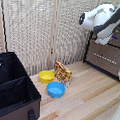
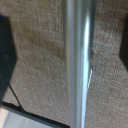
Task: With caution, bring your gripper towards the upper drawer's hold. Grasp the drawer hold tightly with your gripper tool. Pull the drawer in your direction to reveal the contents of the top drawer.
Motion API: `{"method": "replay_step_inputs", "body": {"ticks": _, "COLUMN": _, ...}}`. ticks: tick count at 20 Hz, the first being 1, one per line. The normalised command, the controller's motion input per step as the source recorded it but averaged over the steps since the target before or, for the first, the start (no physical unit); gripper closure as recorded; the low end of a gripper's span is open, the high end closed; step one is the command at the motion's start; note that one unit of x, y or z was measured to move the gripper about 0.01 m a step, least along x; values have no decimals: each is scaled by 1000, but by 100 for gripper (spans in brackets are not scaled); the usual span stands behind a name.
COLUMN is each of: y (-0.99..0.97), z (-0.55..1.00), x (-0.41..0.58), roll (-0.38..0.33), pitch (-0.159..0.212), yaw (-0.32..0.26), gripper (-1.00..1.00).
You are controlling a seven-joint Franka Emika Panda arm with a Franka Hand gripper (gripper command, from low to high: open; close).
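Approach step nearly done: gripper [image 2: 65, 55] jaws apart, straddling drawer hold [image 2: 79, 65] at worktop's far right corner. Next, likely closing firmly.

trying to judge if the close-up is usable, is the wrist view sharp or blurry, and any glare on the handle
Wrist view: soft and blurred throughout; the drawer hold fills the middle with a bright glare streak along it, and the dark fingers at the edges are out of focus. Exterior view: low resolution, evenly lit, the white arm slightly blown out.
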Motion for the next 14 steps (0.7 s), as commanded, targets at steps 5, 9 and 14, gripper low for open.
{"method": "replay_step_inputs", "body": {"ticks": 5, "y": -186, "z": -6, "x": -18, "roll": 0, "pitch": 0, "yaw": 0, "gripper": 100}}
{"method": "replay_step_inputs", "body": {"ticks": 9, "y": -39, "z": 0, "x": -57, "roll": -6, "pitch": 0, "yaw": 0, "gripper": 100}}
{"method": "replay_step_inputs", "body": {"ticks": 14, "y": 410, "z": 0, "x": -8, "roll": -1, "pitch": 0, "yaw": 16, "gripper": 100}}
